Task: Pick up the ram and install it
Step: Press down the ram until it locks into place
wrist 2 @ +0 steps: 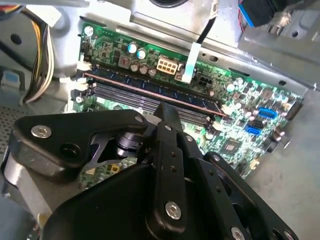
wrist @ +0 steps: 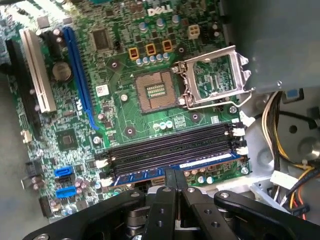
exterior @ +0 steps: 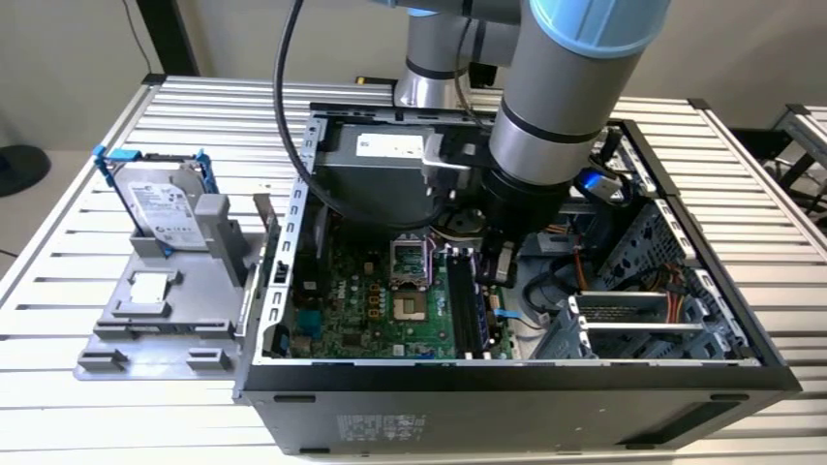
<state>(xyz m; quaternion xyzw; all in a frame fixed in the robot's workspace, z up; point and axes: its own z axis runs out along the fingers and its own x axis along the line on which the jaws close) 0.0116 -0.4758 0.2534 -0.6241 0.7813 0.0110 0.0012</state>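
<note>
One open computer case [exterior: 517, 387] lies on a slatted metal table [exterior: 77, 407]. Inside it is one green motherboard [wrist: 125, 110] with one empty processor socket [wrist: 156, 93], its metal retention frame [wrist: 212, 77] swung open.

Memory slots [wrist: 170, 145]: four black ones, side by side. One ram [wrist: 170, 170] stands on edge in the outermost slot, its blue-labelled face toward the gripper; in the second wrist view the ram [wrist 2: 150, 87] runs the slot's full length.

One silver hard drive [exterior: 166, 208] in a blue-edged frame sits on a grey fixture [exterior: 142, 334], at the exterior view's left of the case.

Labels: white stickers on drive and case, text not recorded.

One arm [exterior: 568, 87] reaches straight down into the case. Gripper [wrist: 173, 176]: fingers drawn together, tips meeting at the ram's top edge near its middle.
</note>
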